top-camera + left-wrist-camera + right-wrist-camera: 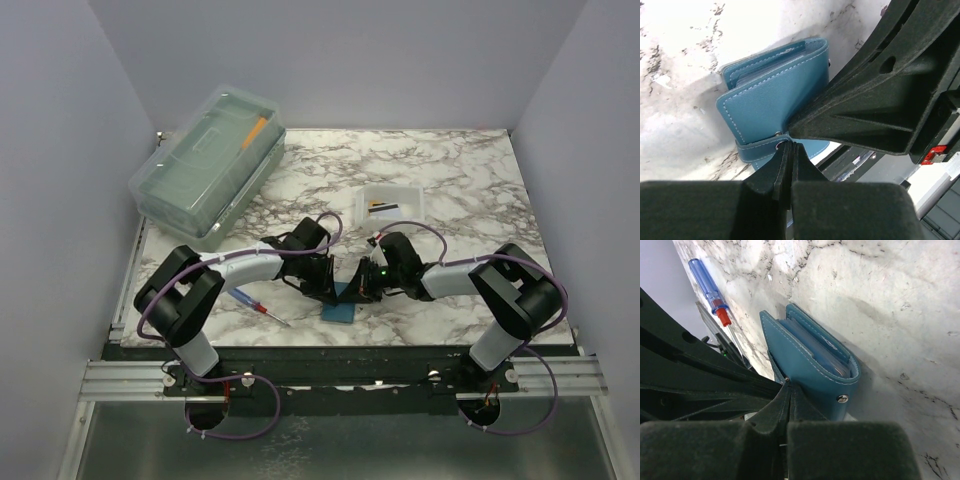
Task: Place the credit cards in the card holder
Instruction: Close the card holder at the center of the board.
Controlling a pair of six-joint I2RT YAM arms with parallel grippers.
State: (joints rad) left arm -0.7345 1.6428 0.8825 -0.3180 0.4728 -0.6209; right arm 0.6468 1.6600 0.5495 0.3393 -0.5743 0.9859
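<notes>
From above: the card holder (pixel 342 308) lies near-centre, the cards (pixel 386 208) farther back in a tray (pixel 415 195). Left wrist: my left gripper (pixel 789 147) pinches the snap tab (pixel 760 150). Right wrist: my right gripper (pixel 787 386), pressed together, touches the cover (pixel 790 350). I judge I'm unsnapping; next, pull the tab gently.

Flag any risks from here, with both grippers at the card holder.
The left gripper and right gripper, both shut, crowd the card holder's snap tab; they may collide. The folded holder lies near the table's front edge, so a tug could slide it rather than open it.
</notes>
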